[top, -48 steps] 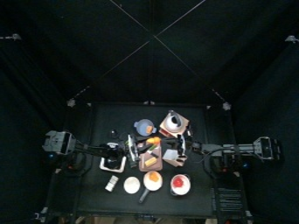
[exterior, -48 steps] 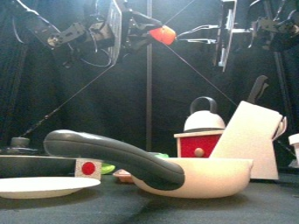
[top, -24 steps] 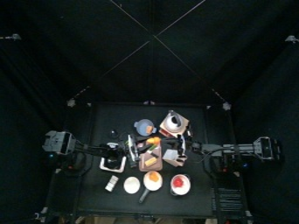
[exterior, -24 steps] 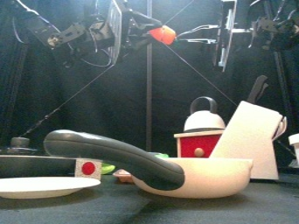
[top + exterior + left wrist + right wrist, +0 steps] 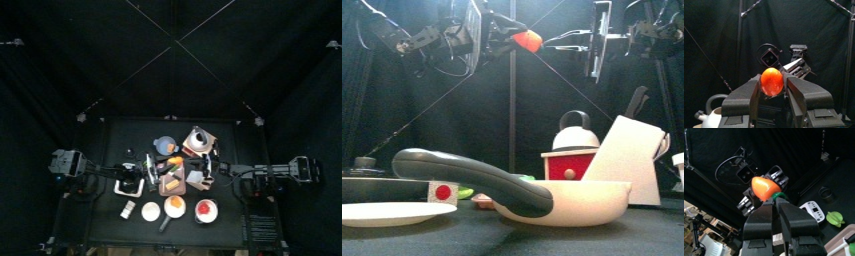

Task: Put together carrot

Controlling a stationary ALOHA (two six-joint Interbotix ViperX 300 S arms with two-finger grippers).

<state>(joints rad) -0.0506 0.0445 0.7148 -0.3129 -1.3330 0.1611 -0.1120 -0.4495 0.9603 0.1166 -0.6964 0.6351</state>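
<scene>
Left gripper [image 5: 771,95]: jaws closed on the orange carrot [image 5: 771,81], pressing its two flanks; right gripper [image 5: 773,203]: jaws narrow, clamped on the same carrot's green end, orange tip pointing away; both grippers meet high above the table, carrot [image 5: 528,40] at 12 o'clock in the front view; below, nearest the front camera: cream saucepan [image 5: 583,202] with dark handle at 6 o'clock; white kettle [image 5: 576,135] on a red-and-white block; white knife block [image 5: 633,155] at 3 o'clock; white plate [image 5: 389,213] at 8 o'clock; no legible writing.
</scene>
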